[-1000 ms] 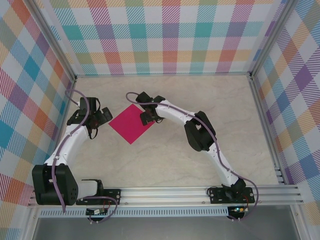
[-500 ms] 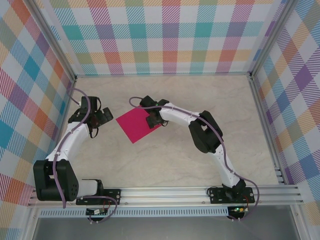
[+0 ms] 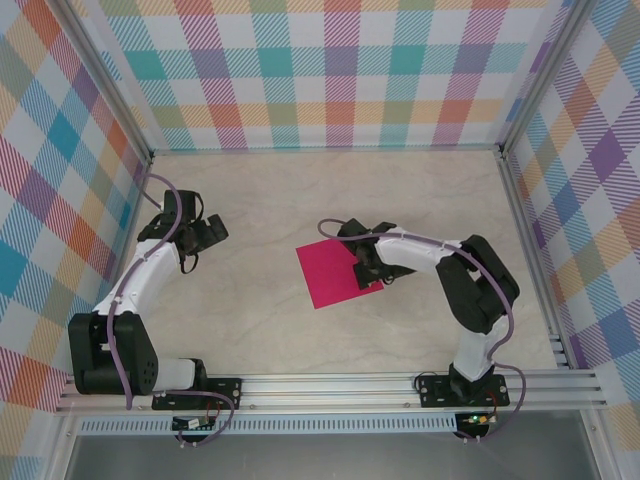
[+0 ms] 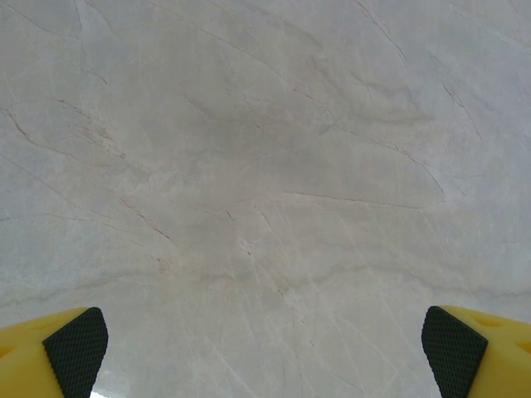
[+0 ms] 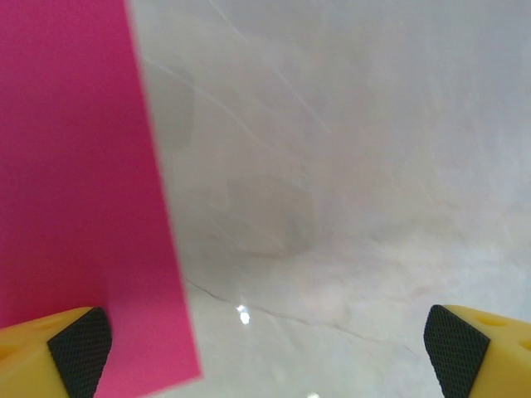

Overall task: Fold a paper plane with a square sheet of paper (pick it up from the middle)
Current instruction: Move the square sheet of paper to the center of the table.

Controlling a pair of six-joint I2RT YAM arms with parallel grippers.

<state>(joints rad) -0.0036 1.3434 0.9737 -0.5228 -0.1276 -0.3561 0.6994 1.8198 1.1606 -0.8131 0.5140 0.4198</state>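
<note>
**A:** Where's the square sheet of paper (image 3: 335, 275)?

**B:** Flat on the desk (image 3: 300, 190), a little right of centre and turned slightly askew. Magenta-pink, with no crease I can make out from above.

**A:** Right pincer (image 3: 368, 266)?

**B:** Overhead, it sits over the sheet's right edge, with the arm bent back on itself. The jaws are too small to judge from up there. The wrist camera settles it: jaws spread wide, nothing gripped. One pad (image 5: 79, 348) hangs over the pink and the other over bare marble. The paper's edge runs down between them, close to the pad on the pink side. Whether that pad touches the sheet, I cannot tell.

**A:** Left pincer (image 3: 205, 235)?

**B:** Well apart from the sheet, over on the left side of the desk, near the plaid wall (image 3: 60, 200). Its wrist camera shows what the overhead view doesn't: it is released too. The yellow fingers (image 4: 50, 356) sit at the bottom corners, with veined marble beneath them.
</note>
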